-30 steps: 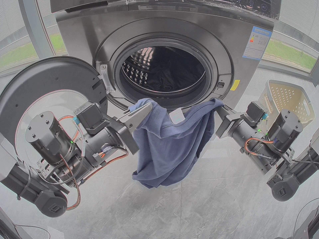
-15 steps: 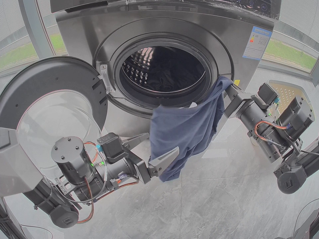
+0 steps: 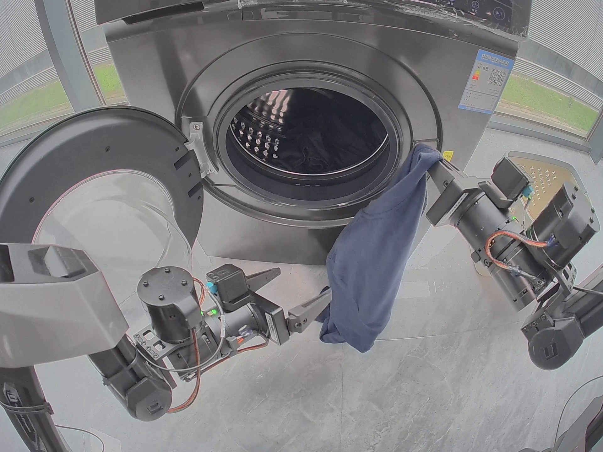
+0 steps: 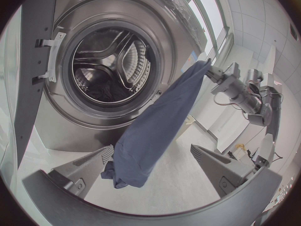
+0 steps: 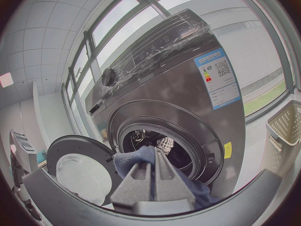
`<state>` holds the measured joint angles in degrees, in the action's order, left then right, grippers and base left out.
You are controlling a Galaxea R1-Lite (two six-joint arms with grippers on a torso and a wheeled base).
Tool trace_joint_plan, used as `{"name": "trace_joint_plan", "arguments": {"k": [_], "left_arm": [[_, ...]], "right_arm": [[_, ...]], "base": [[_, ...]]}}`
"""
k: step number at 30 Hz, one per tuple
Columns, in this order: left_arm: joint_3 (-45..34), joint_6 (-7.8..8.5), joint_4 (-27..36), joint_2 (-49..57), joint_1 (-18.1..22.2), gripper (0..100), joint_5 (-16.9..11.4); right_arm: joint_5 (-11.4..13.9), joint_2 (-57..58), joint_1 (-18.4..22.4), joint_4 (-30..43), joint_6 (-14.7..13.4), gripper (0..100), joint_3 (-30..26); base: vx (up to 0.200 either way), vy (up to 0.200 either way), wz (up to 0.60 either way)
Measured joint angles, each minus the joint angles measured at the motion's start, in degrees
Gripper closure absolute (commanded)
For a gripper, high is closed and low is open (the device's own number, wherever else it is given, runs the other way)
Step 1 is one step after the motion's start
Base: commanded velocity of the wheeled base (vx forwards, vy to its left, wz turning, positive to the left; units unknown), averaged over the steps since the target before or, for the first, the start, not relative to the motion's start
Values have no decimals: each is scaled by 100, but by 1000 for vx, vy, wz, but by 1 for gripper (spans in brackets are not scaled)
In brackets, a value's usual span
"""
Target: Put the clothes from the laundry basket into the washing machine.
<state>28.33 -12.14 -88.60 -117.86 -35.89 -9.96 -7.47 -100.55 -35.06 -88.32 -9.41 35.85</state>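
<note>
A dark blue garment (image 3: 370,246) hangs down from my right gripper (image 3: 432,161), which is shut on its top corner beside the right rim of the washing machine's opening (image 3: 308,133). In the right wrist view the shut fingers (image 5: 142,176) pinch the blue cloth (image 5: 131,159). My left gripper (image 3: 301,287) sits low in front of the machine and is open. The garment's lower end (image 4: 147,142) hangs between its spread fingers, close to one fingertip (image 4: 106,153). Dark clothes (image 4: 103,93) lie inside the drum.
The machine's round door (image 3: 94,158) stands swung open on the left, above my left arm. A beige laundry basket (image 3: 556,180) stands on the floor to the right of the machine, behind my right arm. Grey floor lies in front.
My left gripper let go of the garment, opened and dropped down and right. My right gripper rose toward the drum's right rim, and the garment now hangs from it alone.
</note>
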Motion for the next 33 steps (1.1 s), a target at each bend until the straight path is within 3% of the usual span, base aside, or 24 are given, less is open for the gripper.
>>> {"name": "trace_joint_plan", "arguments": {"k": [13,33], "left_arm": [[995,227,4,-879,339,0,104],[2128,240,30,-1709,502,0,187]], "right_arm": [[244,160,-55,5,49,100,-581],[296,304,-653,-6,35,100,-612]], "base": [[0,0,0],[0,0,0]]}}
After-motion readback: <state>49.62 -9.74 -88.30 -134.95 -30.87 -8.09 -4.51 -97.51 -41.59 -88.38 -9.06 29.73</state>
